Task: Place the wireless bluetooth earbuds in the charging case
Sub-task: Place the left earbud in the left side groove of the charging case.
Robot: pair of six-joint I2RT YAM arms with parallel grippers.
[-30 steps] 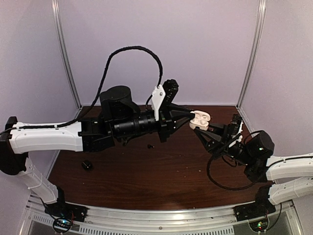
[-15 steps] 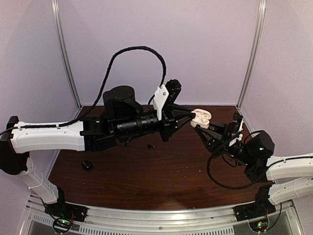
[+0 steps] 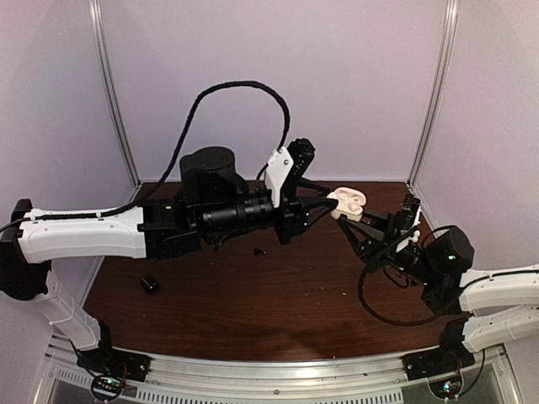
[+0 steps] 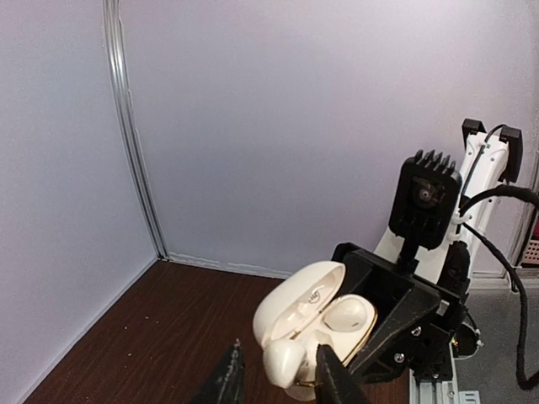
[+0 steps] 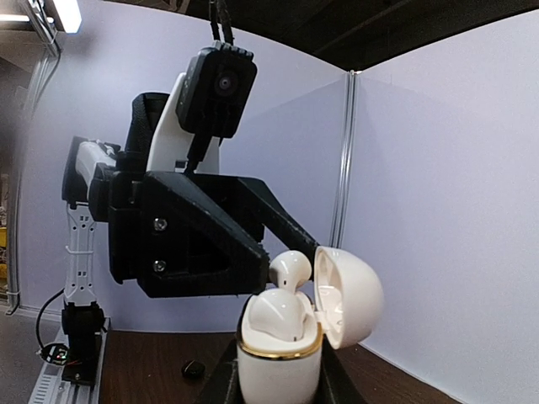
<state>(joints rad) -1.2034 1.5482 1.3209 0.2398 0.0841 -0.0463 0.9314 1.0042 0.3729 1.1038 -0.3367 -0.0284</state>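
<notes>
White charging case, overhead view: open charging case [image 3: 348, 201], lifted clear of the table [image 3: 253, 311]. Its base is clamped between the fingers of the right gripper [image 3: 347, 220]. The tips of the left gripper [image 3: 330, 199] meet it from the other side.
Black bits, overhead view: a dark lump [image 3: 150, 284] and a tinier speck [image 3: 258, 250] lie on the table, well apart from both grippers, below and behind the left arm. They are too small to name.
Left gripper, left wrist view: the fingers are narrowly parted around the second earbud [image 4: 284, 362], which is glossy white. Bare table shows between one finger and the earbud, so it looks loosely flanked rather than pinched.
Case, left wrist view: just beyond the left fingertips, with the lid [image 4: 303, 290] swung back. The seated earbud [image 4: 349, 313], also white, lies in its well.
Right gripper, right wrist view: closed on the case body from both sides, holding it upright with the lid hanging open to one side.
Earbuds, right wrist view: the seated one rests low on the gold rim. The second one stands higher behind it, at the left fingertips.
Done so far: one white earbud looks fully home.
Left to do: the second white earbud seems at the mouth of its well, not clearly pressed down. The lid is open, and no black earbud is near either gripper.
</notes>
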